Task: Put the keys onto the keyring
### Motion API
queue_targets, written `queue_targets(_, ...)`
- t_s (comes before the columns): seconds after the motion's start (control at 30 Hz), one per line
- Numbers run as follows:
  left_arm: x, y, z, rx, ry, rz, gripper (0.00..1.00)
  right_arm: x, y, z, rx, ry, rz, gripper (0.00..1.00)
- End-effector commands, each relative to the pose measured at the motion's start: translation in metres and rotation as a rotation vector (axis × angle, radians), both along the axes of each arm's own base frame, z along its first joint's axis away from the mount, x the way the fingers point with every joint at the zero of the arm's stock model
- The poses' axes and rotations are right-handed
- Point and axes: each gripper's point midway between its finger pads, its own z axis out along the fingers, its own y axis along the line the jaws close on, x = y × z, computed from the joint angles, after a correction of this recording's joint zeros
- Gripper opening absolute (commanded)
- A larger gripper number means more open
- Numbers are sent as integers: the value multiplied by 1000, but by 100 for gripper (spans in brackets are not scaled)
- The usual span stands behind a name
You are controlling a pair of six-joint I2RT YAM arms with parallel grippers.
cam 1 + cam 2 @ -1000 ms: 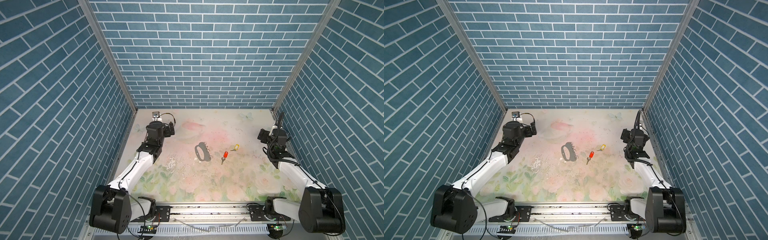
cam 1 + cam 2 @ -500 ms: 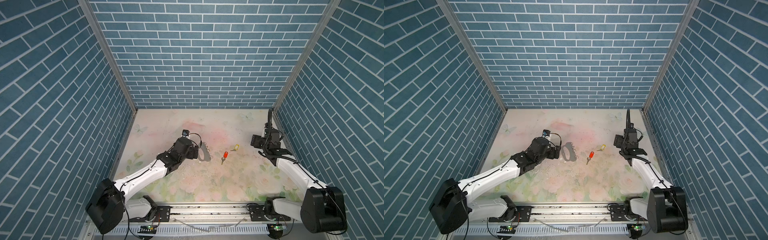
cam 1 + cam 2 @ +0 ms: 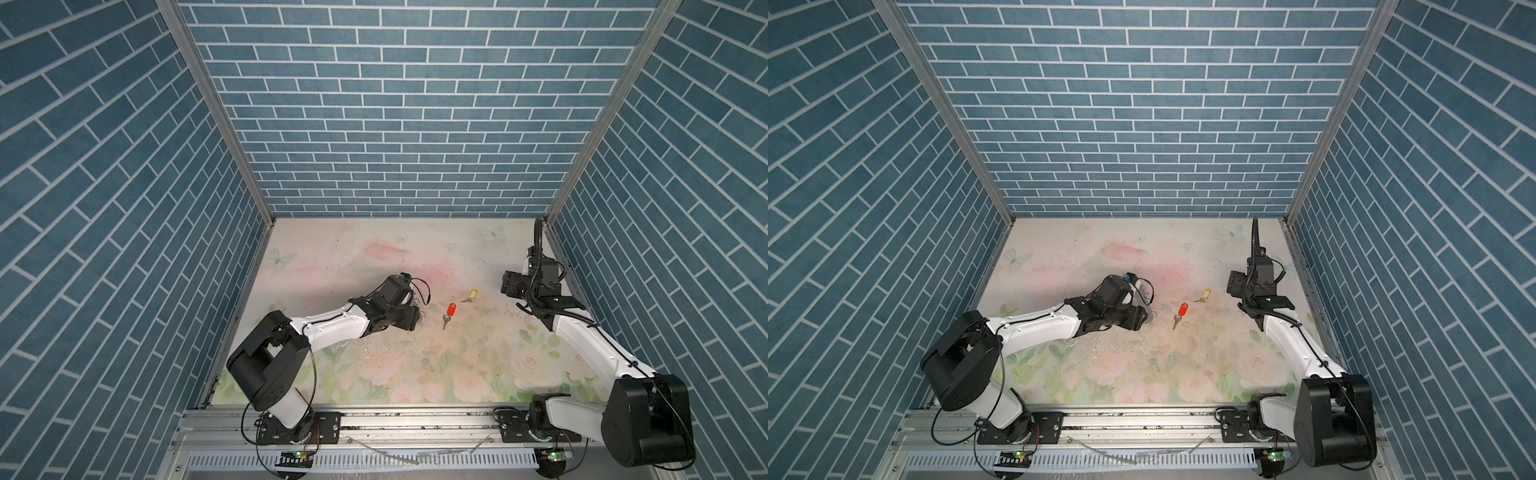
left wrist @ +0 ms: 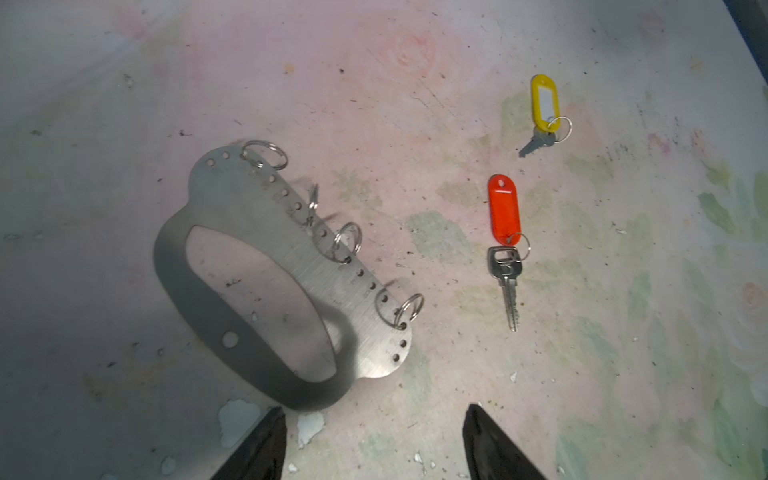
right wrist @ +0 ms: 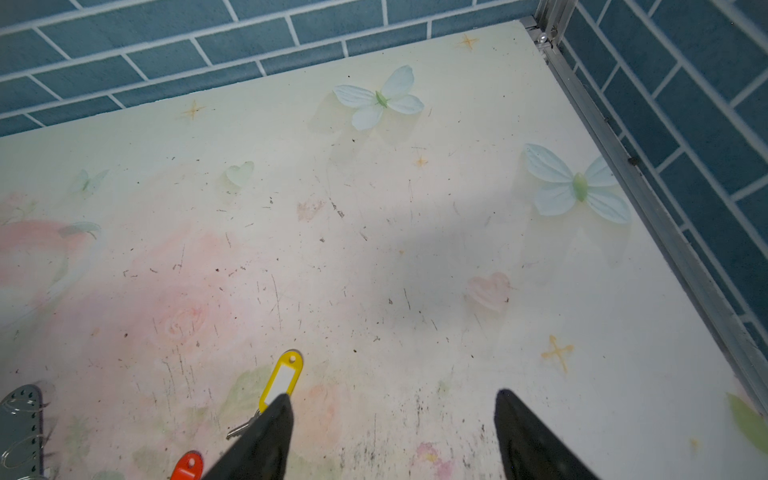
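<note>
The keyring (image 4: 266, 266) is a flat dark-grey oval loop with small silver rings along one edge, lying flat on the table. My left gripper (image 4: 374, 415) hovers right at its near end, open, with nothing between the fingers. In both top views this gripper (image 3: 415, 318) (image 3: 1144, 320) covers most of the keyring. The red-tagged key (image 3: 450, 311) (image 3: 1182, 311) (image 4: 503, 216) lies just right of the keyring. The yellow-tagged key (image 3: 471, 295) (image 3: 1203, 296) (image 5: 284, 376) lies farther back and right. My right gripper (image 3: 505, 286) (image 5: 395, 397) is open beside it, one finger overlapping its lower end in the right wrist view.
The floral table (image 3: 415, 374) is enclosed by blue brick walls (image 3: 395, 124) with metal corner posts. A metal rail (image 5: 665, 216) runs along the table's right edge close to my right arm. Paint chips (image 4: 235, 417) mark the surface near my left fingers.
My left arm has swung from the back left to the table's middle, over the keyring, and its jaws have narrowed. My right gripper has shifted slightly toward the yellow-tagged key.
</note>
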Motion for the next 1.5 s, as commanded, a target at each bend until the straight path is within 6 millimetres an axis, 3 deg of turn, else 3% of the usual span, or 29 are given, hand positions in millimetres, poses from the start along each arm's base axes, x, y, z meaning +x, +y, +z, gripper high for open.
queue_targets(0.0,-4,-20,1,-42,17,-70,66,3,1,11,14,-14,-17,77)
queue_targets(0.4,6,-44,-17,-62,49,-99,45,2,-1,9,2,-8,-22,76)
queue_targets(1.0,18,-47,-34,-11,43,-87,36,2,-2,8,-4,-2,-21,76)
queue_targets(1.47,13,-44,-36,1,54,-104,24,3,-2,6,-11,5,-23,75)
